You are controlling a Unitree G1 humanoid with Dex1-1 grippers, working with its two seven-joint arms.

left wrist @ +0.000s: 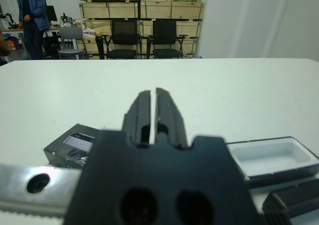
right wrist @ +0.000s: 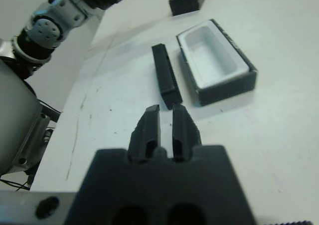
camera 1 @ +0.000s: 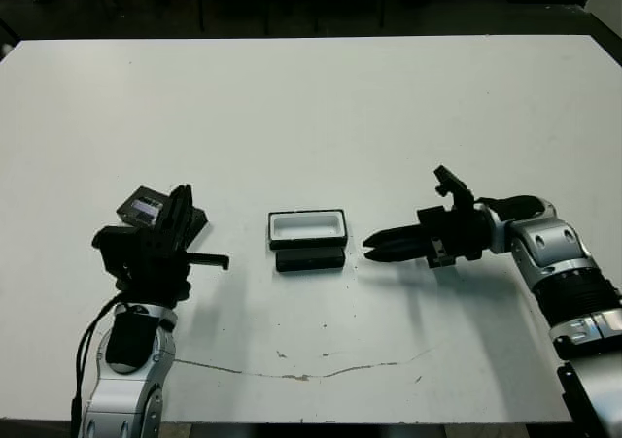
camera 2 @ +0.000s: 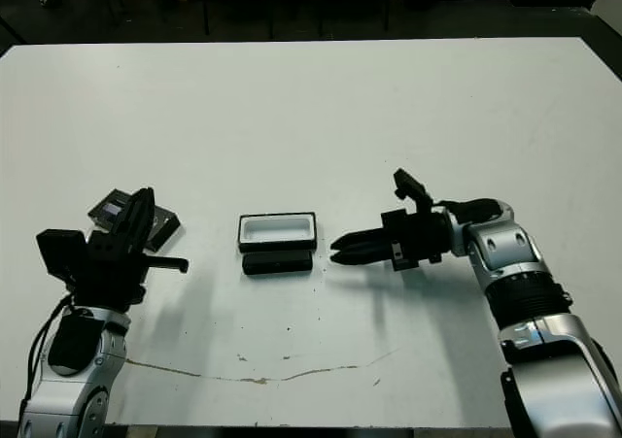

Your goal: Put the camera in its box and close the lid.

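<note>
On the white table (camera 1: 321,98) the small shallow black tray with a white lining, the box (camera 1: 307,227), sits open near the middle of the near half. The camera (camera 1: 310,258), a slim black rectangular bar, lies flat on the table just beside the box's near long side, parallel to it; the head views cannot settle whether the two touch, but the right wrist view shows a thin strip of table between them. The box's white hollow holds nothing.

The lid (camera 1: 146,208), a flat black slab with a glossy, pale-reflecting top, lies well apart from the box on the robot's left, turned at an angle to it and partly hidden behind the left arm.

The right gripper (camera 1: 370,248) reaches in from the right at table level, its two black fingers (right wrist: 151,126) drawn close with only a narrow slit between them, gripping nothing. Its tip points at the right-hand ends of the camera and box and stops just short of them.

The left gripper (camera 1: 182,208) stands in front of the lid, fingers (left wrist: 140,113) likewise nearly together with a thin gap, holding nothing.

Beyond the table, the left wrist view shows black chairs (left wrist: 141,38), stacked wooden crates (left wrist: 139,8) and a person in a blue jacket (left wrist: 30,15) standing at the far left.
</note>
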